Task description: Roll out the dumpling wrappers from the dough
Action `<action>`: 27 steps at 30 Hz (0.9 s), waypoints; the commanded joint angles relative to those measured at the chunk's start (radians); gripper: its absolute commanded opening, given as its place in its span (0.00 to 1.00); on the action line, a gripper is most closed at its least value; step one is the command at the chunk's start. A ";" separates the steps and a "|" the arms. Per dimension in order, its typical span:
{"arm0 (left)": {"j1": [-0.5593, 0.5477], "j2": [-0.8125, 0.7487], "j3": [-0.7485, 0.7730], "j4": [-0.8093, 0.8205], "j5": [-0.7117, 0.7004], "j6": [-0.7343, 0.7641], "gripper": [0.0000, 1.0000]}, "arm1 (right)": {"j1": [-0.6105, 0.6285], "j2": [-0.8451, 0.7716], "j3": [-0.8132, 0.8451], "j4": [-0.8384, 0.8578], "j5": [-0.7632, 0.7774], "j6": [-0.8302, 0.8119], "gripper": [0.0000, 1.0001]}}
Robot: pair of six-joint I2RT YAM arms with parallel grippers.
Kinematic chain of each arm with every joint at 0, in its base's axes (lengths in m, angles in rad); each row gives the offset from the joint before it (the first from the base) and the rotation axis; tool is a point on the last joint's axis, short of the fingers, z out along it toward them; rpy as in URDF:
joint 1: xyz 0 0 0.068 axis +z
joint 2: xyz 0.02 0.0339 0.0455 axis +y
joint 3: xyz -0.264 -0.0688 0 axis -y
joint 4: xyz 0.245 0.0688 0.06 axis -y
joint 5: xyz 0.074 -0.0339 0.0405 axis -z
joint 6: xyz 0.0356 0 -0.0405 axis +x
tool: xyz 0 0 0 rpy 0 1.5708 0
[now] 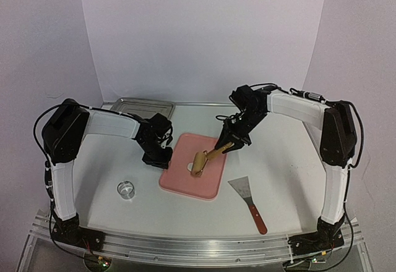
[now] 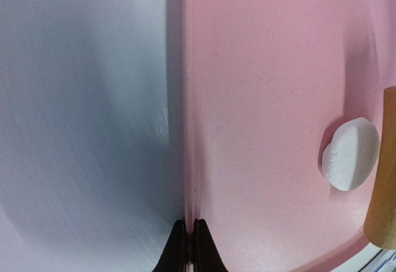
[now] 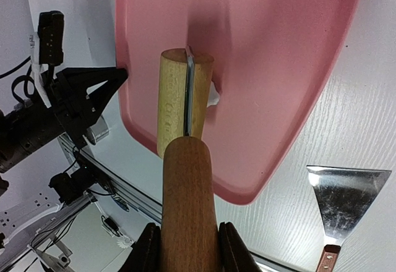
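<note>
the right gripper (image 3: 188,242) is clamped on the wooden handle of the rolling pin (image 3: 183,99), whose roller lies on the pink board (image 1: 207,182) near the board's middle. one dumpling wrapper (image 2: 351,154), a small white round of dough, sits on the board against the roller's side, partly hidden by it in the right wrist view. the left gripper (image 2: 187,227) has its jaws closed on the board's left edge. a ring cutter (image 1: 126,190) stands toward the table's front left corner, a metal scraper (image 1: 246,196) lies toward the front edge right of the board, and a metal tray (image 1: 141,107) sits by the back edge.
</note>
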 commanded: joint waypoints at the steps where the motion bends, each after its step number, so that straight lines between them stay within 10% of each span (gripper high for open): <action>1: -0.017 -0.006 -0.032 -0.071 -0.044 0.030 0.00 | 0.011 -0.012 -0.015 0.004 -0.010 -0.039 0.00; 27: -0.019 -0.025 -0.048 -0.071 -0.058 0.010 0.00 | 0.007 0.081 -0.001 -0.188 0.397 -0.111 0.00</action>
